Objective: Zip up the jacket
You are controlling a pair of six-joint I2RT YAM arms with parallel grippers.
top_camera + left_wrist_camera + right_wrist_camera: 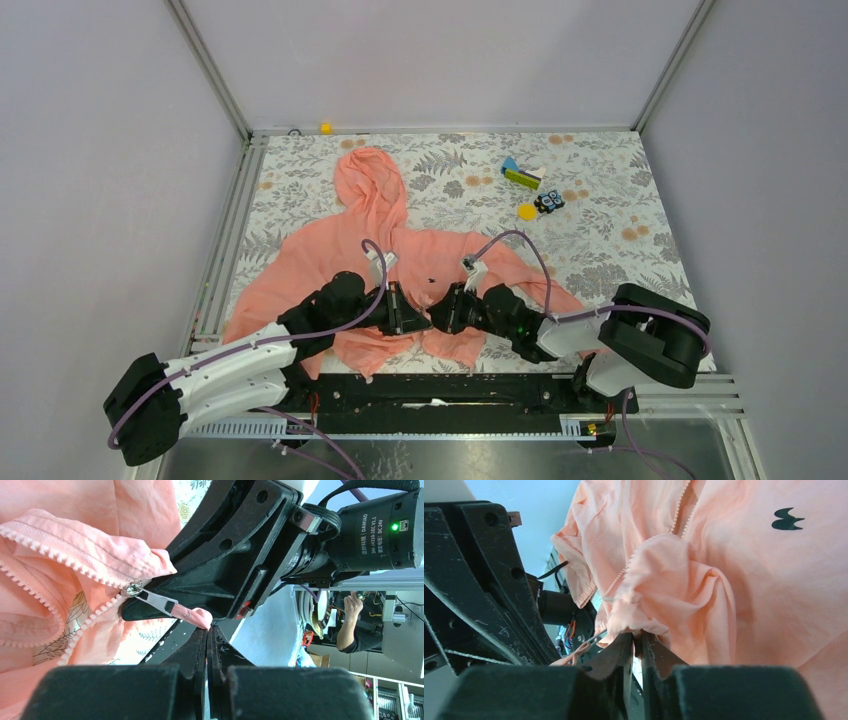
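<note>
- The jacket (320, 260) lies spread face up on the floral table (600, 250), left of centre. Its hood (368, 175) points to the far edge and its hem is at the near edge, by the arm bases.
- You have both arms reaching in over the hem, and they meet at the middle of the jacket front.
- Left gripper (207, 635): the fingers are pressed together, clamped on the pink tab at the end of the zipper pull (157, 601).
- The metal slider (131, 587) sits low on the zipper. Beyond it the two rows of zipper teeth (50, 550) run apart, so the front is open there.
- Right gripper (638, 640): the fingers are nearly together, pinching a bunched fold of jacket fabric just beside the zipper line. That fold is lifted off the table.
- The two grippers stand tip to tip, very near each other; you cannot tell from these views whether they touch.
- The dark mark (788, 519) on the chest shows on the panel beyond the right gripper.
- At the far right of the table, well apart from the jacket, lie a yellow disc (527, 211), a green and blue block (520, 175) and a small black object (548, 202).
</note>
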